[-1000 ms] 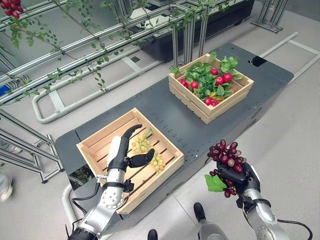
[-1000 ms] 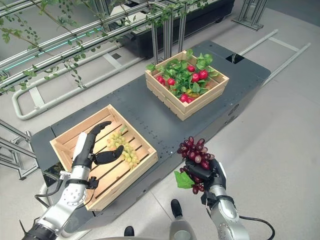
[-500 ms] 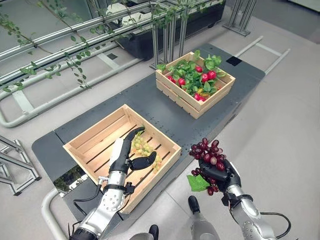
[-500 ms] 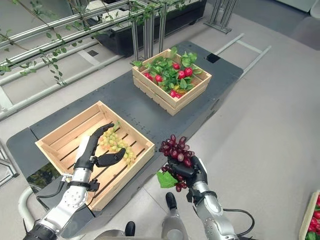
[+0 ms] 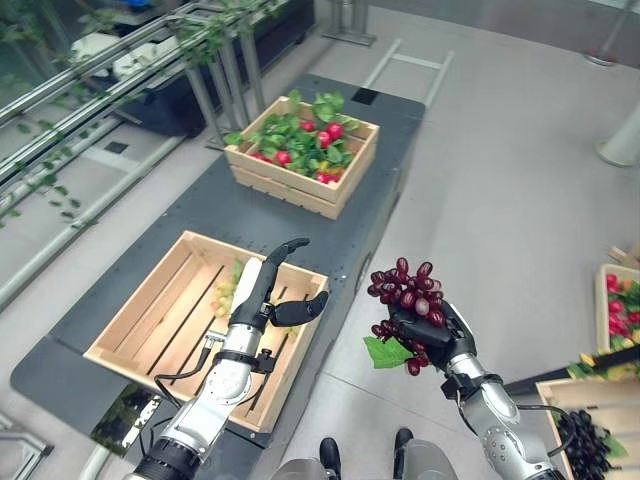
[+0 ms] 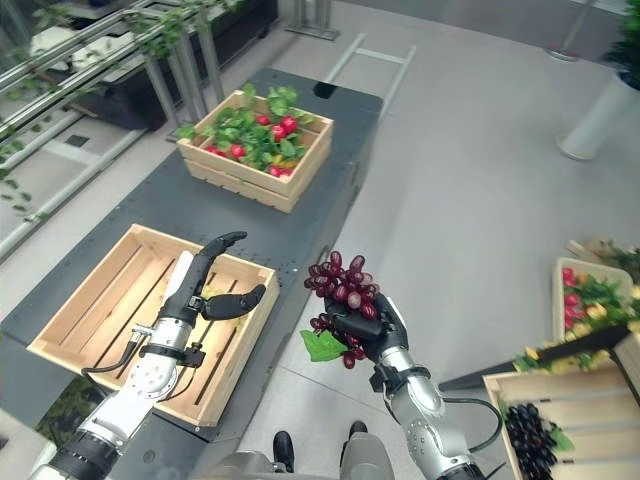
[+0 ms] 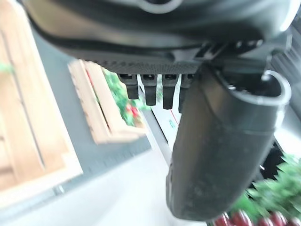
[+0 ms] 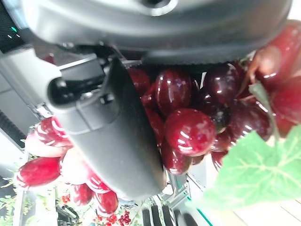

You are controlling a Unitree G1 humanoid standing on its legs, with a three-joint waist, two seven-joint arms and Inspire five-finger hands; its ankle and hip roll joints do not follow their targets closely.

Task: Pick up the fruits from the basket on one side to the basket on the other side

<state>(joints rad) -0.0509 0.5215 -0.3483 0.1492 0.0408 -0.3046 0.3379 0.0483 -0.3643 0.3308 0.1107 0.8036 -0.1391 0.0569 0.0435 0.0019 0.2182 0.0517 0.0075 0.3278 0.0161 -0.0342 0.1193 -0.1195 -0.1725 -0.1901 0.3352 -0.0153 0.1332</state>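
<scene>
We see our right hand (image 5: 437, 335) curled around one bunch of dark red grapes (image 5: 404, 291) with a green leaf (image 5: 386, 352) hanging below it; the bunch is held up over the floor (image 5: 500, 190), to the right of the dark platform (image 5: 330, 235) and apart from every crate. In the right wrist view the grapes (image 8: 188, 127) press against the palm and thumb.

Our left hand (image 5: 268, 296) hovers with fingers straight and thumb spread, holding nothing, above the right part of the near wooden crate (image 5: 150, 320). In that crate lies one bunch of green grapes (image 5: 225, 294), partly hidden behind the hand.

We count two crates on the platform. The far crate (image 5: 285, 185) is full of green leaves with several red fruits (image 5: 328, 132) among them.

Off to the right, on the floor side, we count two more crates: one with red fruits and leaves (image 6: 590, 297), and a nearer one holding a bunch of dark grapes (image 6: 530, 432).
</scene>
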